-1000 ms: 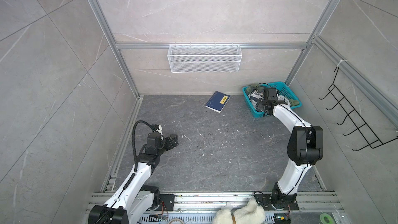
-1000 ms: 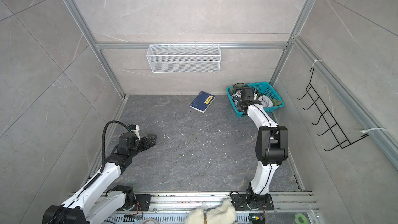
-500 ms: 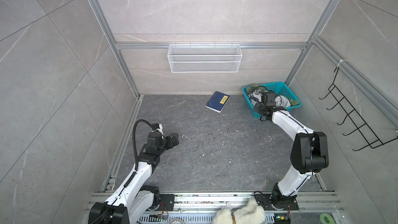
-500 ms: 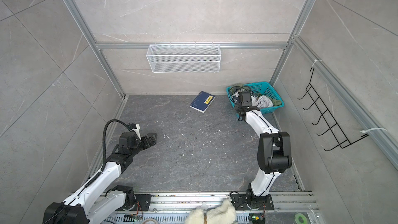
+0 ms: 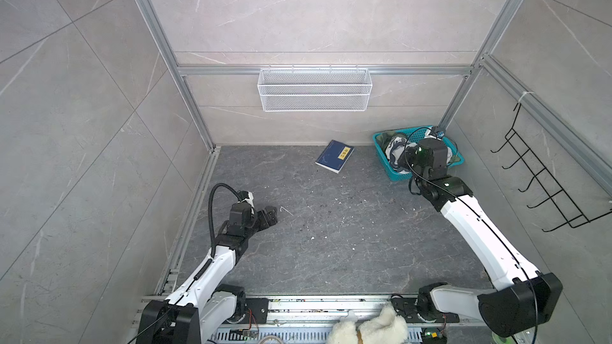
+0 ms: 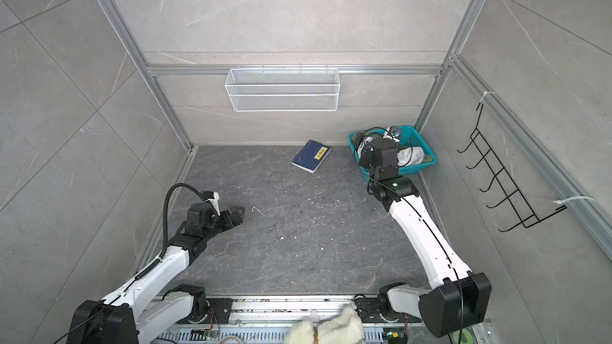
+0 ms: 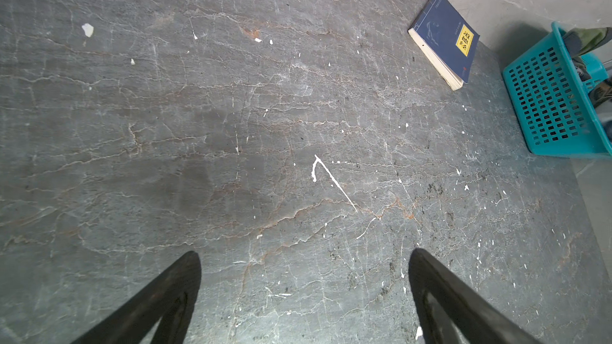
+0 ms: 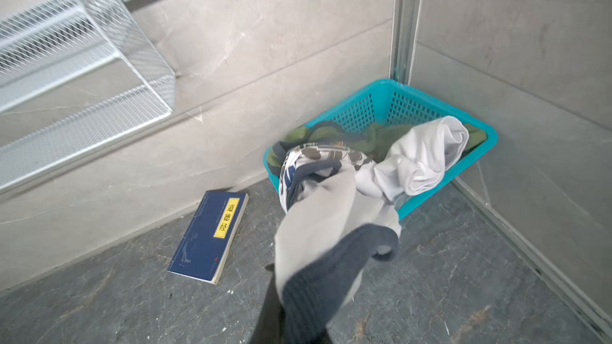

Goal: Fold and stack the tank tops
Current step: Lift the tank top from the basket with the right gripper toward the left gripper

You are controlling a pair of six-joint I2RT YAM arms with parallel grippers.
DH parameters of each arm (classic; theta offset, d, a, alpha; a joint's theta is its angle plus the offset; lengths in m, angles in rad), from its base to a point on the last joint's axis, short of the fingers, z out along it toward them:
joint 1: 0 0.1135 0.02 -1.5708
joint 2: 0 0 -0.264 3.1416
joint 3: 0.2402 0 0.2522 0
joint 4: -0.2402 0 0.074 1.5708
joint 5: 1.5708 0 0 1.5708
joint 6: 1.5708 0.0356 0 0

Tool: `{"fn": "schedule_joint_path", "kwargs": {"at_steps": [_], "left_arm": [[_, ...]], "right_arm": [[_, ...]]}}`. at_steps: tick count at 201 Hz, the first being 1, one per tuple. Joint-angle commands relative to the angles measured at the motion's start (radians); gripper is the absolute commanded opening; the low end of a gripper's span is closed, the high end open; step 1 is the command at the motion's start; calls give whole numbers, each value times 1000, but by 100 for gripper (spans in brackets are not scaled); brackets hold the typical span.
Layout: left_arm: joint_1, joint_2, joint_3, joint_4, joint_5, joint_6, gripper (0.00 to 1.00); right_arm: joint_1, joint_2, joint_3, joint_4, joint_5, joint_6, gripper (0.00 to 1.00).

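Right, early days on this one. The right hand (image 5: 405,160) is at the basket (image 8: 490,140) in the far right corner, jaws together on a navy-trimmed edge of the white top (image 8: 427,157). In the right wrist view the cloth runs taut from the basket to the hand and drapes over it, so the fingers are mostly hidden. Most of the white top sits bunched inside the basket, with a printed part spilling over its near rim. The olive top (image 8: 298,135) lies crumpled under and behind it, wholly in the basket.

Over at the near left, the left hand (image 5: 271,214) hovers low above the worktop (image 7: 231,127), fingers wide apart, holding nothing. A book (image 8: 208,236) lies by the far wall, just left of the basket and clear of the middle.

So, the score: 0 of 2 tops folded, 0 stacked, neither one out of the basket yet. I reckon the step in hand is drawing the white top out onto the open middle. Left to do: spread it, fold it, fetch the olive one, fold that, then stack the 2.
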Motion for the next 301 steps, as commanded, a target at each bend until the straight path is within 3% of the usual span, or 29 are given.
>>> {"fn": "schedule_joint_path", "kwargs": {"at_steps": [1,53,94,122,145,168,190,198,211,222,243,264,301], "left_arm": [[-7,-4,-4,38,11,6,100],[-18,-3,-5,40,-9,6,100],[-25,-21,-14,40,-46,4,100],[-29,-78,-39,27,-95,-6,100],[-29,-170,-33,-86,-177,-46,100],[-28,-308,-27,-270,-287,-142,100],[-29,-432,-38,-387,-316,-222,100],[-29,-465,-46,-399,-306,-237,100],[-29,-488,-46,-412,-282,-240,100],[-28,-468,-27,-412,-243,-216,100],[-29,-343,48,-425,-134,-170,100],[-51,-187,130,-440,-43,-154,96],[-253,5,285,-527,-166,-179,94]], "right_arm": [[36,-48,105,-54,52,-40,0],[159,-66,359,-163,17,-131,0],[384,-20,516,-284,-11,-191,0],[571,48,487,-325,9,-195,0],[702,130,405,-306,22,-156,0],[767,248,298,-247,-38,-70,0],[793,397,266,-196,-124,-5,0],[794,454,284,-200,-143,6,12],[794,530,339,-264,-113,17,46],[795,553,377,-329,-56,16,58],[786,482,318,-332,33,-9,69],[732,350,211,-325,41,-5,73],[634,143,30,-352,59,39,74]]}}
